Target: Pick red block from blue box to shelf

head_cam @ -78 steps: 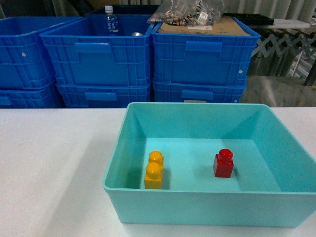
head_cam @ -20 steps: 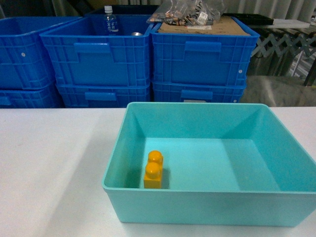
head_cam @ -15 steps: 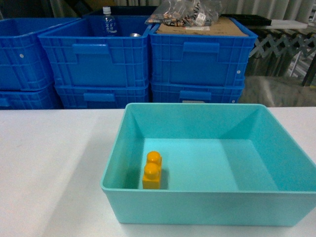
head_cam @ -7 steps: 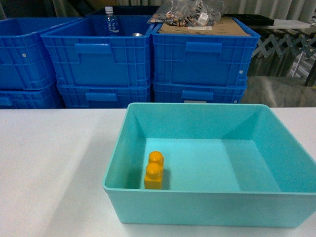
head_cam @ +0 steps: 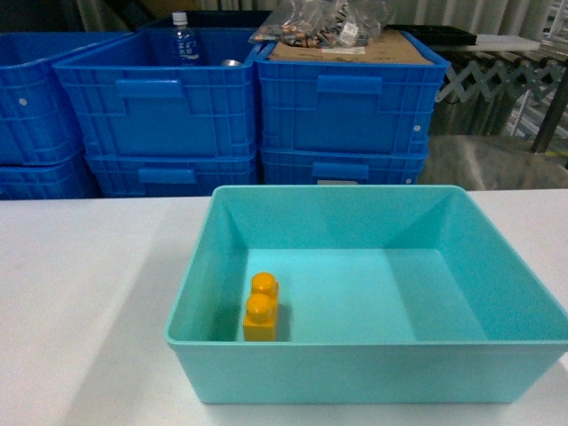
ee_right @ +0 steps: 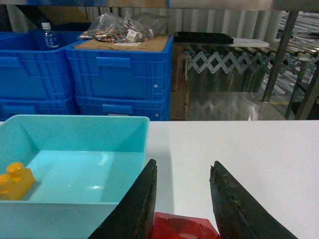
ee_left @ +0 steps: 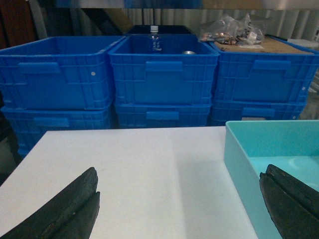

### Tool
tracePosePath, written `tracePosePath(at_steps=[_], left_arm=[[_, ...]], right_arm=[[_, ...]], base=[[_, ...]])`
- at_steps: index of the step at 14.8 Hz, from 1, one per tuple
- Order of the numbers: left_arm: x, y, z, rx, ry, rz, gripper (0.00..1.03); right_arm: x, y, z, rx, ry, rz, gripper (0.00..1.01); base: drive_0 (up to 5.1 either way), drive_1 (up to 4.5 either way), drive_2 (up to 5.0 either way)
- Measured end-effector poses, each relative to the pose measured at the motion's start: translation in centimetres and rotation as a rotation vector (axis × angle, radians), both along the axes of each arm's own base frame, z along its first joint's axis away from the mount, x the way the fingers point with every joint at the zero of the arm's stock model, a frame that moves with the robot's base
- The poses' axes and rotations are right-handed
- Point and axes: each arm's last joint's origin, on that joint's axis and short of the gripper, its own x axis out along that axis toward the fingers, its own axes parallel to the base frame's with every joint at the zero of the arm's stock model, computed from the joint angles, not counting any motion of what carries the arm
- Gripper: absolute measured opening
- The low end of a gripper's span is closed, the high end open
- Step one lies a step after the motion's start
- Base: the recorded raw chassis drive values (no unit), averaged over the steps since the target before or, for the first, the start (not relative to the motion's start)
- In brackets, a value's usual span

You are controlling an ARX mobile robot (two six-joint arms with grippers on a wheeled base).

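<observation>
Red block [ee_right: 178, 226] sat between the fingers of the right gripper [ee_right: 180, 209], which was closed on it, outside the blue box [head_cam: 355, 377] and above the white table [ee_right: 249, 149]. Left gripper [ee_left: 179, 204] was spread wide. Only a yellow brick [head_cam: 260, 309] lay inside the box.

Your left gripper [ee_left: 179, 209] shows two black fingers [ee_left: 70, 206], wedge-shaped, matte and rough, each with a lengthwise seam splitting it into two layers. They enter from the bottom corners, one at each side of the white table [ee_left: 149, 169]. Your right gripper [ee_right: 182, 199] has the same black fingers [ee_right: 137, 204], curved and tapering upward, with worn, scuffed grey edges along the inner faces. You'll find no cables, screws or markings visible.
</observation>
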Motion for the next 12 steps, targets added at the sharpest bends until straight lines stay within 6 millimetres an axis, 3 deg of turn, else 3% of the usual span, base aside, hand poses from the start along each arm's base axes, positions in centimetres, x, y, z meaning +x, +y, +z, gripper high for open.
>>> tracePosePath(at_steps=[12], left_arm=[[0.00,0.00,0.00,0.000,0.000,-0.001,0.98]], right_arm=[[0.00,0.00,0.00,0.000,0.000,0.000,0.27]], base=[[-1.6,-1.64,-1.6]])
